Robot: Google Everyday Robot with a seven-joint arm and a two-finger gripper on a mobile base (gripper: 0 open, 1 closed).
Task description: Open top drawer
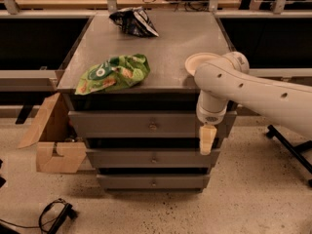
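The top drawer (122, 124) is the widest grey front just under the cabinet top, with a small round metal knob (152, 126) at its centre. It looks shut, and none of its interior shows. My gripper (207, 141) hangs pale and pointing down from the white arm (253, 89), which comes in from the right. It is in front of the right end of the top drawer and overlaps the second drawer (151, 158). It is well to the right of the knob and holds nothing that I can see.
A green snack bag (113, 73), a dark crumpled bag (132, 21) and a white plate (197, 62) lie on the cabinet top. The bottom drawer (152, 182) is narrower. An open cardboard box (53, 145) stands at the left. A black cable (56, 213) lies on the floor. Black stand legs (292, 150) are at the right.
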